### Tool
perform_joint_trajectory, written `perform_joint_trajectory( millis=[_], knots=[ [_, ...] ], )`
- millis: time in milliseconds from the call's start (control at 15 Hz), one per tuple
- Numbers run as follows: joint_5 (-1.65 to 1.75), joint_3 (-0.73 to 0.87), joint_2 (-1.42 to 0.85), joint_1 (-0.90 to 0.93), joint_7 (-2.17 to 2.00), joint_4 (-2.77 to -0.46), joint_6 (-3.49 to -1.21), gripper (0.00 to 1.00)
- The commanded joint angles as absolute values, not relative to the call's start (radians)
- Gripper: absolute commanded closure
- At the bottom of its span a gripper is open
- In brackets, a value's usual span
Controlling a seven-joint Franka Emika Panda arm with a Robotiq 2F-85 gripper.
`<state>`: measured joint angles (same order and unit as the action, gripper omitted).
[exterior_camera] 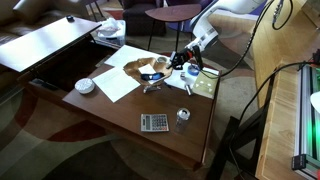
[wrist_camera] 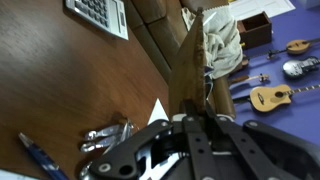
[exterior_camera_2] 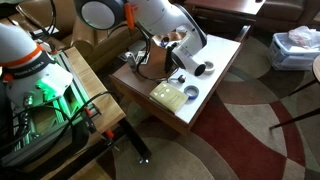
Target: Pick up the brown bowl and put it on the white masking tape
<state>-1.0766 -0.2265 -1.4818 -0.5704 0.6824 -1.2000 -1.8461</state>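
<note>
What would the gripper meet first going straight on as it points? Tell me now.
Probably the shallow round tan-brown bowl: in the wrist view its edge rises directly ahead of the gripper. Whether the jaws touch it is unclear.

From where I stand, the grey calculator [exterior_camera: 154, 122] lies near the front edge of the wooden table [exterior_camera: 110, 112], with the silver drink can [exterior_camera: 183, 116] just beside it. Beyond the calculator, toward the far side, is the brown bowl [exterior_camera: 153, 68]. The gripper [exterior_camera: 174, 64] seems to have the bowl by the rim, though it is too small to be sure. The white ribbed dish [exterior_camera: 85, 86] rests well apart from the calculator, past a sheet of white paper [exterior_camera: 118, 82].
</note>
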Motion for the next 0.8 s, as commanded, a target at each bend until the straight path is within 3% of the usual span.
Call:
perform_joint_trajectory(
  millis=[0, 333, 400, 533, 600, 733],
  knots=[
    [-1.169, -0.256, -1.482, -0.67, 0.72, -1.189, -1.852, 0.97],
    [-1.298, -0.27, -1.488, -0.77, 0.802, -1.191, -1.923, 0.97],
    [-1.24, -0.236, -1.483, -0.732, 0.745, -1.178, -1.898, 0.89],
    [-1.265, -0.242, -1.484, -0.757, 0.767, -1.18, -1.912, 0.89],
    [-1.268, -0.243, -1.485, -0.76, 0.77, -1.18, -1.914, 0.97],
    [-1.316, -0.24, -1.485, -0.757, 0.813, -1.186, -1.937, 0.97]
  ],
)
